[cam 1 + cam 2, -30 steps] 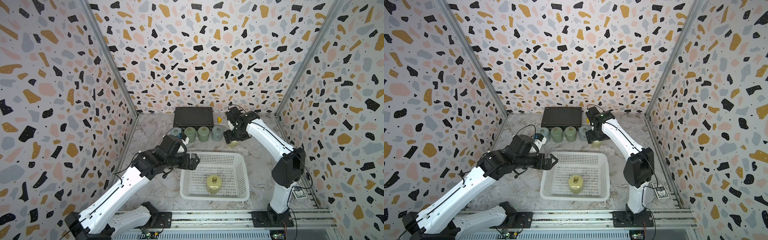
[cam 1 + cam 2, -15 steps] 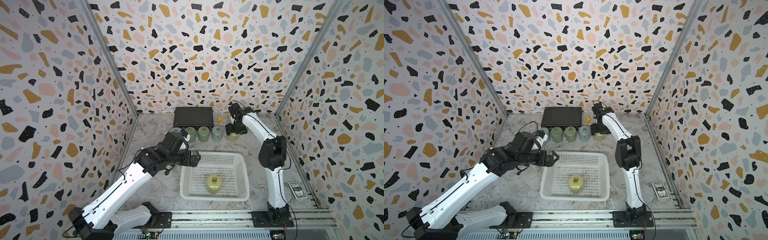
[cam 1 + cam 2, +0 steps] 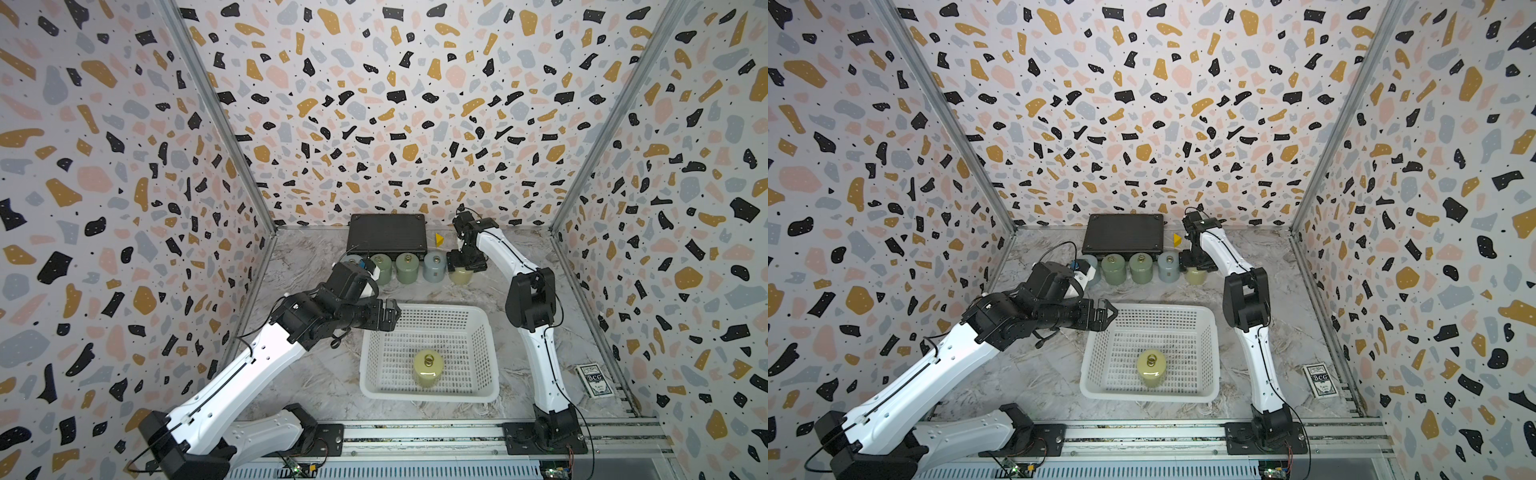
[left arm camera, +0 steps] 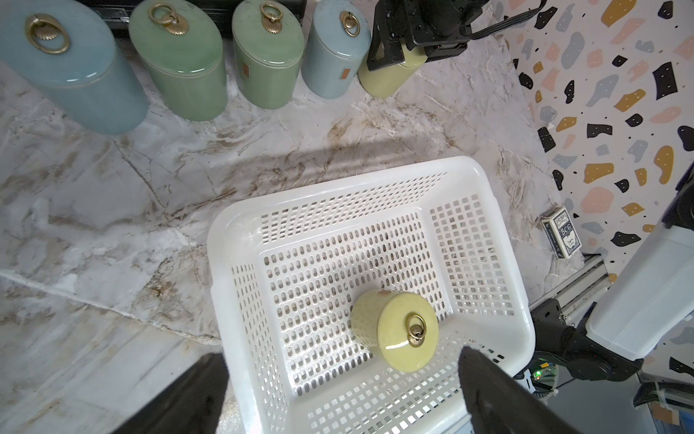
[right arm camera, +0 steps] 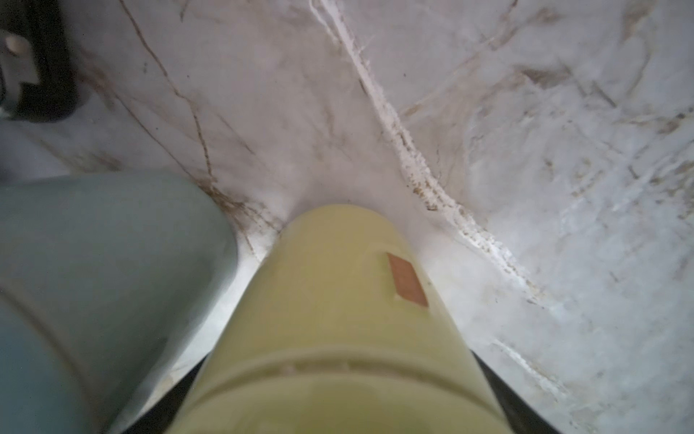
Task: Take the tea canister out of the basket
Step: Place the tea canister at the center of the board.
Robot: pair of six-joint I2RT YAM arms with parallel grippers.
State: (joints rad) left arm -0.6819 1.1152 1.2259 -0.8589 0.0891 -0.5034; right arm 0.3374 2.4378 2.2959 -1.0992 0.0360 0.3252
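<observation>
Holds left jaws wide apart above far-left corner of basket [image 3: 430, 395]. Clamps right jaws on yellow canister [image 3: 459, 276] beside row of 4 [image 3: 406, 269] on worktop [image 3: 316, 374]. Shows 1 tea canister [image 3: 428, 368] upright inside basket.

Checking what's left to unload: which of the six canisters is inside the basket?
The lone yellow canister, upright in the white basket. Its yellow twin is outside, held by the right gripper.

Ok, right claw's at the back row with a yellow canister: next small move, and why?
Probably open the right claw. The yellow canister it grips looks upright with its base on the table, beside the blue canister at the row's end, so it should stay standing.
</observation>
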